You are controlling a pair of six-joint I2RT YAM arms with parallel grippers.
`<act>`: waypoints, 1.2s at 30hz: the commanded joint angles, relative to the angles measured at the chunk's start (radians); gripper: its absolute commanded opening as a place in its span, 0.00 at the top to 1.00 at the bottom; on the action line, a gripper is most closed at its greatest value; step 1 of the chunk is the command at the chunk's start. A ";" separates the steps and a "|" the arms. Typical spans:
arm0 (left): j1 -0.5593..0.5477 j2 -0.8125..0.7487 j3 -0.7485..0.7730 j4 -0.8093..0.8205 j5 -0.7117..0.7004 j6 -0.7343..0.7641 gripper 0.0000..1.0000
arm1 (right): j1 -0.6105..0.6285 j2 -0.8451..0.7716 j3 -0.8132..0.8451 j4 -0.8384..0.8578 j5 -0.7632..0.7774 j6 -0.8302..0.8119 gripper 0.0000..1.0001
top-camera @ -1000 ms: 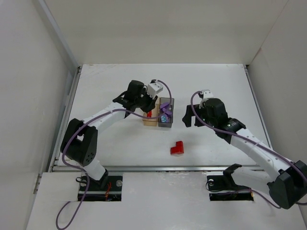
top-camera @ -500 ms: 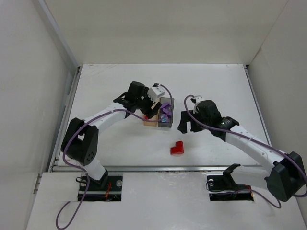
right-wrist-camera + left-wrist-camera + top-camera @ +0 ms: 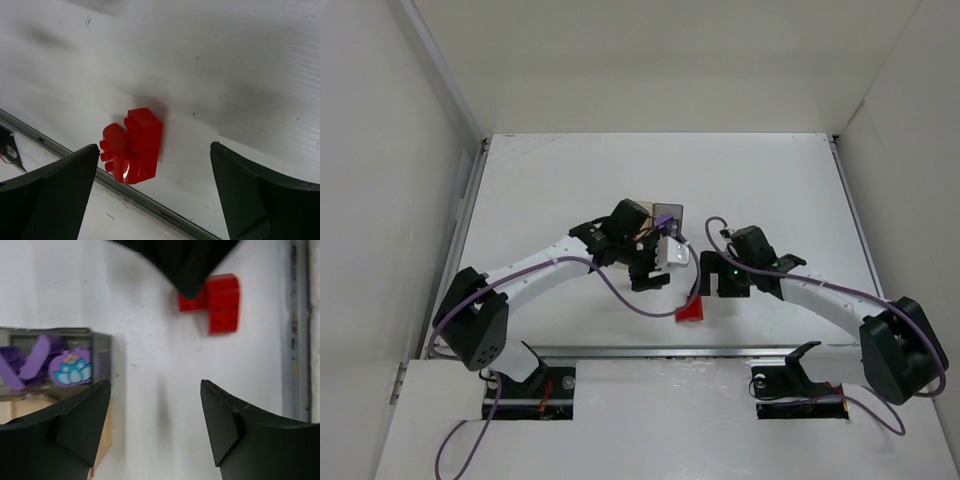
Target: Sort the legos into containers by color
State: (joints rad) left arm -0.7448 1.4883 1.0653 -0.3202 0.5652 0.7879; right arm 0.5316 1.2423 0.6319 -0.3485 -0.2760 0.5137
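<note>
Two robot arms meet over the middle of a white table (image 3: 570, 170). The left arm (image 3: 545, 262) reaches across toward the two containers, which sit side by side. One is the smoky grey bin (image 3: 101, 352), holding a heap of light purple legos (image 3: 40, 357). The other is the orange-tan bin (image 3: 20, 407), whose contents cannot be made out. The left gripper (image 3: 155, 387) hangs just past the bins, its fingers spread wide with nothing between them. The right arm (image 3: 820, 293) stretches in from the other side. The right gripper (image 3: 154, 149) is likewise gaping and empty, poised above a red L-shaped lego (image 3: 132, 147). That brick lies on the bare table, apart from both bins and close to the metal rail (image 3: 300, 330) along the near edge. Neither claw touches it.
</note>
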 commanded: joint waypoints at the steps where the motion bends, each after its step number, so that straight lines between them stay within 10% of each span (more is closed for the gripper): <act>1: -0.053 -0.053 -0.039 -0.068 0.036 0.076 0.31 | -0.038 0.009 -0.006 0.146 -0.081 0.048 0.03; 21: -0.097 -0.120 -0.090 -0.002 -0.031 0.027 0.31 | -0.050 0.170 -0.020 0.186 -0.172 0.009 0.25; 36: -0.097 -0.129 -0.090 -0.002 -0.030 0.027 0.31 | -0.050 0.227 -0.011 0.195 -0.200 0.009 0.67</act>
State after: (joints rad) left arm -0.8368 1.3975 0.9871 -0.3321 0.5152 0.8215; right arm 0.4835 1.4601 0.6140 -0.1619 -0.4904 0.5343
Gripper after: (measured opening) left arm 0.693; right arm 0.375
